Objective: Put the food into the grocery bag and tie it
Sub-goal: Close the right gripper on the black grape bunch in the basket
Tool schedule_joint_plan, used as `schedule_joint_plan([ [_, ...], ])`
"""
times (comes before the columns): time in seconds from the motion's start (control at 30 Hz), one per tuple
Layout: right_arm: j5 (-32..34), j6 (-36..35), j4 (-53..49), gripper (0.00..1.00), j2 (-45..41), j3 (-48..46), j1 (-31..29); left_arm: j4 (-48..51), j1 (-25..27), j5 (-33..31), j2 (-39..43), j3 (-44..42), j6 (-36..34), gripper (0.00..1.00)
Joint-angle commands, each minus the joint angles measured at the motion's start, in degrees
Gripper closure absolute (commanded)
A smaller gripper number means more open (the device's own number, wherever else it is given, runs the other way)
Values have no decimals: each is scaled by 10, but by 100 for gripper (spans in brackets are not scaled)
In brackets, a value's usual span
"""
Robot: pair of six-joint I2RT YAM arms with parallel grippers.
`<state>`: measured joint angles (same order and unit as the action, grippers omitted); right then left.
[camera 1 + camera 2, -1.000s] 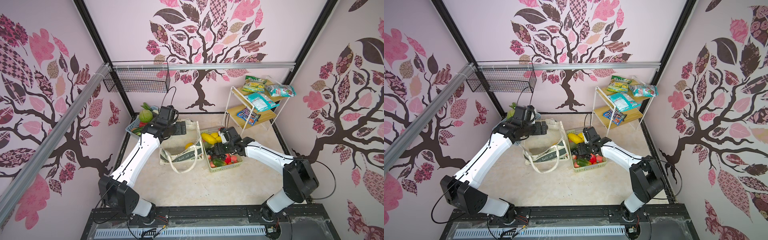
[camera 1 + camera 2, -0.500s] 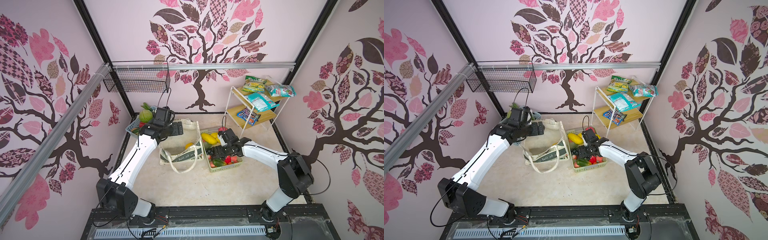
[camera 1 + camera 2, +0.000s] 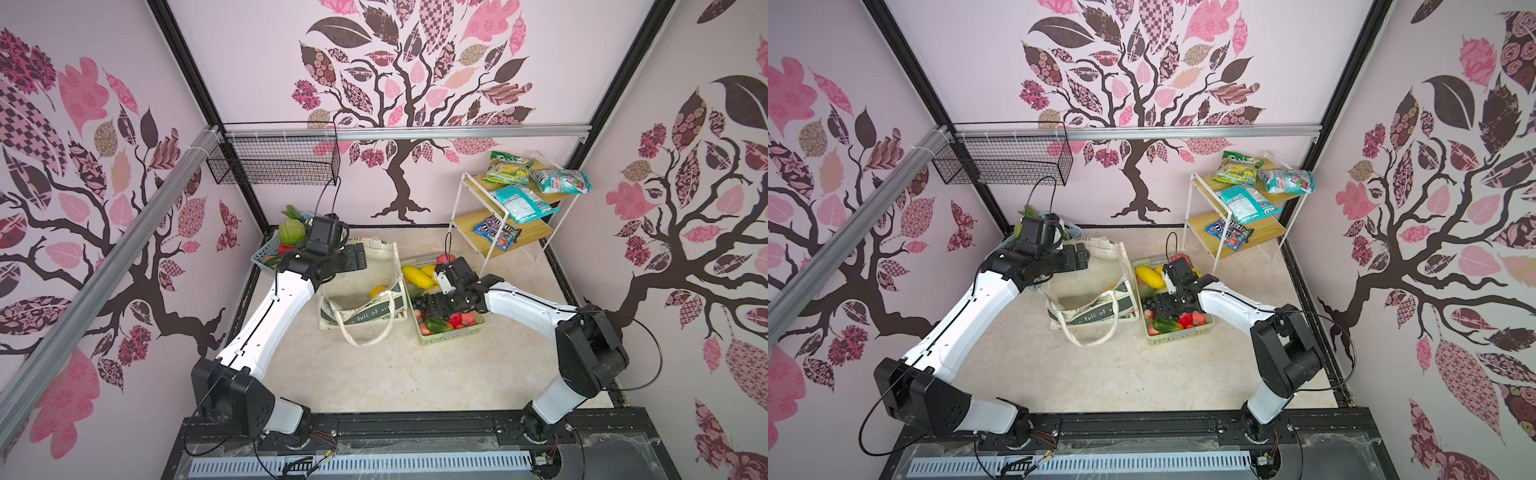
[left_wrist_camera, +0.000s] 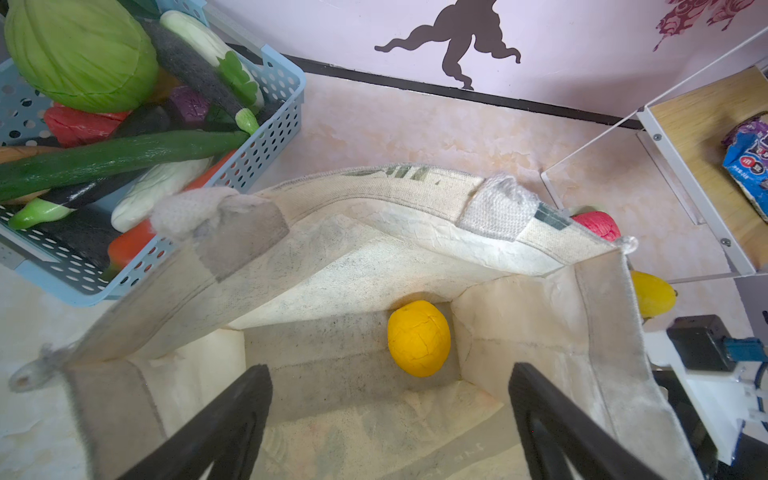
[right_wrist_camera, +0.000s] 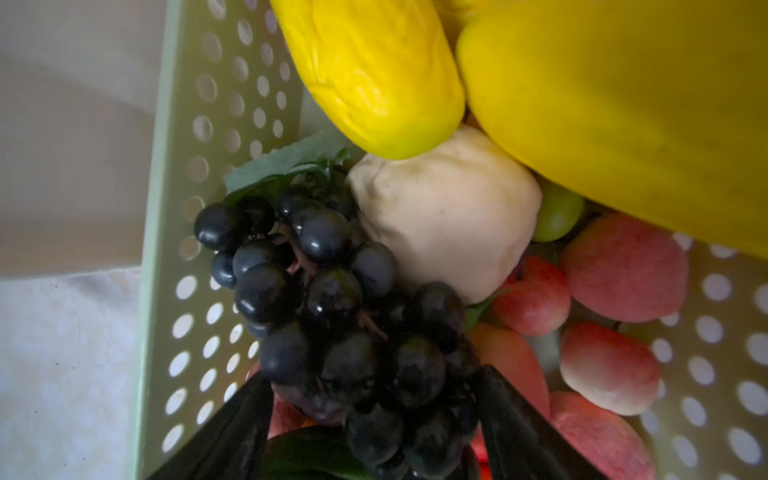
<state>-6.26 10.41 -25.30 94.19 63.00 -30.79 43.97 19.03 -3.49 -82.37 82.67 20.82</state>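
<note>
Holding orange (image 4: 419,338): grocery bag (image 4: 374,195) | left gripper (image 4: 388,370) spread above | right gripper (image 5: 372,378) spread astride grape bunch (image 5: 324,299) in basket (image 5: 166,208)

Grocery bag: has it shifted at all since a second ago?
No. The grocery bag sits in the same place, right beside the green basket, as before.

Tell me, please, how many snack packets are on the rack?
4. Top shelf: a green-yellow packet at the back, a teal-white packet beside it, a teal packet at the front edge. Lower shelf: a blue packet. More could be hidden beneath these.
</note>
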Motion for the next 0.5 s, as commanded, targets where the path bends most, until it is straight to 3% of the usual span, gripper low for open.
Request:
schedule_joint_plan([
  [0.0,-29,-26,-31,20,-13,24,-3,-15,-1,6,12,-16,3,7],
  [0.33,32,-31,-35,21,41,27,-3,-18,-1,11,8,-18,4,7],
  [0.47,47,-30,-24,28,61,30,-3,-20,-2,13,7,-18,3,7],
])
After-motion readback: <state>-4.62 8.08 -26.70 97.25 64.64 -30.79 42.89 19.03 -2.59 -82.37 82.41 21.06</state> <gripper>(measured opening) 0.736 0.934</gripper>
